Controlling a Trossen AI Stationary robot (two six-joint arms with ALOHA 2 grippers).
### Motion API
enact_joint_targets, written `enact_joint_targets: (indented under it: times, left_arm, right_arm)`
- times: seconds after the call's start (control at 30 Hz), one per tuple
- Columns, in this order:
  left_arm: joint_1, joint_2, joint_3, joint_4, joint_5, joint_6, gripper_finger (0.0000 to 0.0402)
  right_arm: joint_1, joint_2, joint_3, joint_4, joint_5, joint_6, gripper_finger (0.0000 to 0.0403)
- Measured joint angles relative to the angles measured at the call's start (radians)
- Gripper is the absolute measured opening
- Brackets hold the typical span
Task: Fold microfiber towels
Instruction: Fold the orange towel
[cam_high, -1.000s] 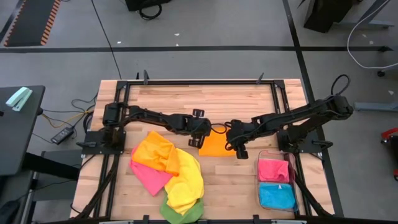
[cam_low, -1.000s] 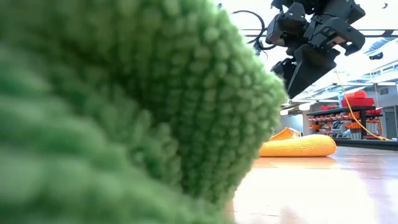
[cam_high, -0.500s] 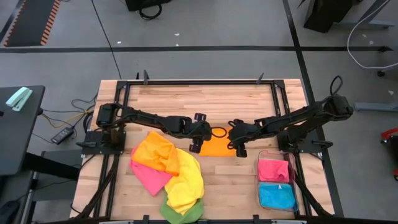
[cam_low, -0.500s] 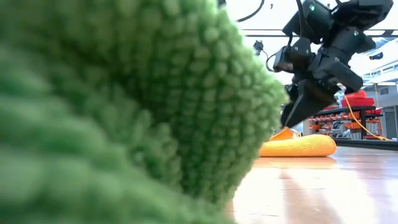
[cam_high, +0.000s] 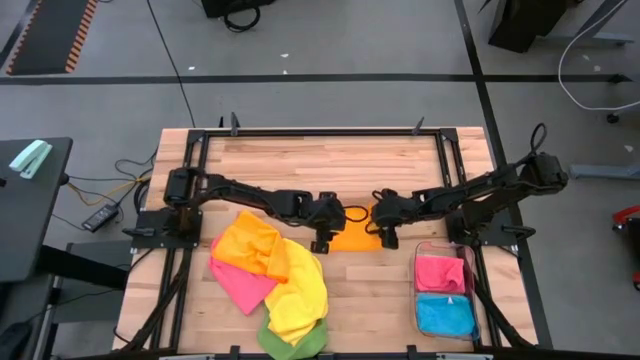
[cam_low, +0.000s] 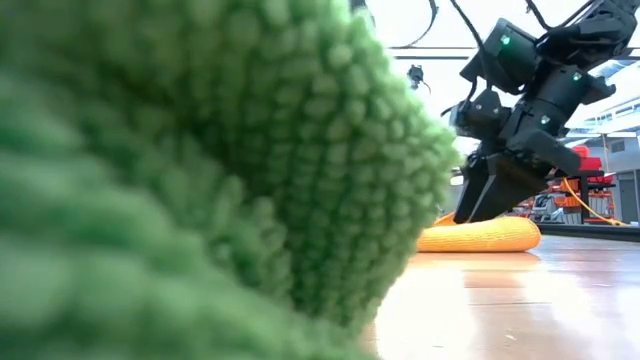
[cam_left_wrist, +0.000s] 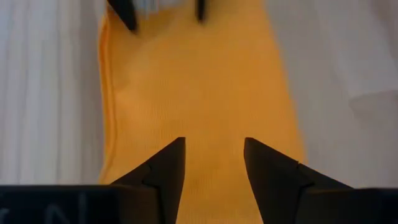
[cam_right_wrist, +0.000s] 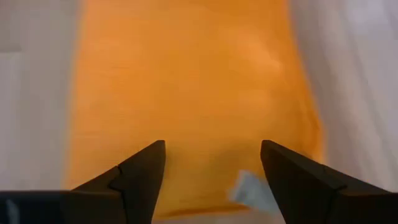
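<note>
Grippers flank your folded orange microfiber towel (cam_high: 356, 236) at the middle of the wooden table (cam_high: 330, 160): the left gripper (cam_high: 322, 240) stands at its left edge, the right gripper (cam_high: 388, 236) at its right edge, both with fingers parted and holding nothing. A heap of loose orange, pink, yellow and green towels (cam_high: 270, 280) lies near left. Folded pink and blue towels fill the clear rectangular plastic bin (cam_high: 419, 300), near right.

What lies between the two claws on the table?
The folded orange towel lies between the left claw and the right claw, shown in the high view.
</note>
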Motion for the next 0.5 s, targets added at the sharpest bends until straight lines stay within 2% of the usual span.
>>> enact_joint_targets:
  times: [0.2,0.5]
  left_arm:
    - [0.033,0.059,-0.001,-0.010,-0.090,-0.013,0.0154]
    - [0.046,0.064,-0.001,0.000,-0.089,-0.032,0.0129]
  right_arm:
    - [-0.025,0.000,-0.002,-0.013,-0.007,0.012,0.0265]
    - [-0.036,0.000,-0.008,-0.027,-0.006,-0.004,0.0264]
